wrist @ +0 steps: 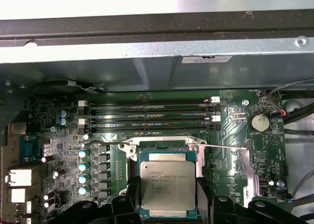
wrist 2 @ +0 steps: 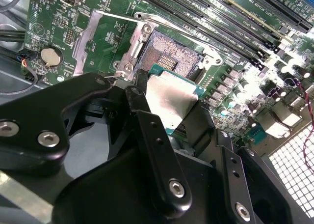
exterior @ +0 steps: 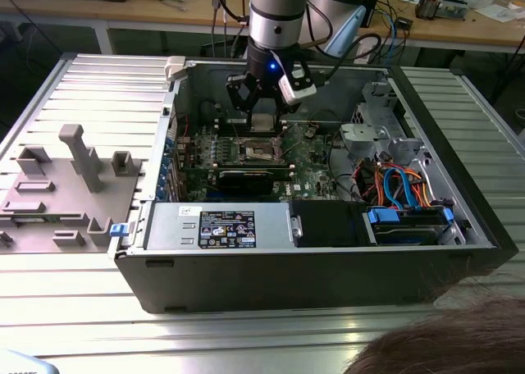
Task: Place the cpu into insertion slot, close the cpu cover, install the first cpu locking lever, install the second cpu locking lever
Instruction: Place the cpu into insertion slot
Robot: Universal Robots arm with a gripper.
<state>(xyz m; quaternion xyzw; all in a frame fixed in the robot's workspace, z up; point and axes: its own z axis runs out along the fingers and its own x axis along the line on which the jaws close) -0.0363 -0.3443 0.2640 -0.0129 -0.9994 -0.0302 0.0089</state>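
The black two-fingered hand (wrist 2: 172,117) grips the flat, square, silvery-tan cpu (wrist: 168,183) by two opposite edges, keeping it level over the open insertion slot (wrist 2: 169,57), whose thin silvery cpu cover (wrist 2: 86,35) lies swung aside, apparently to clear the way.

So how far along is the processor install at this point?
Done: the pincer grips the chip by its edges. In hand: the chip hangs over the socket, whose bare contacts show, so it is not seated. Left: the cover plate lies flipped open beside the socket and a thin lever stands free, so closing and both latches are not yet done.
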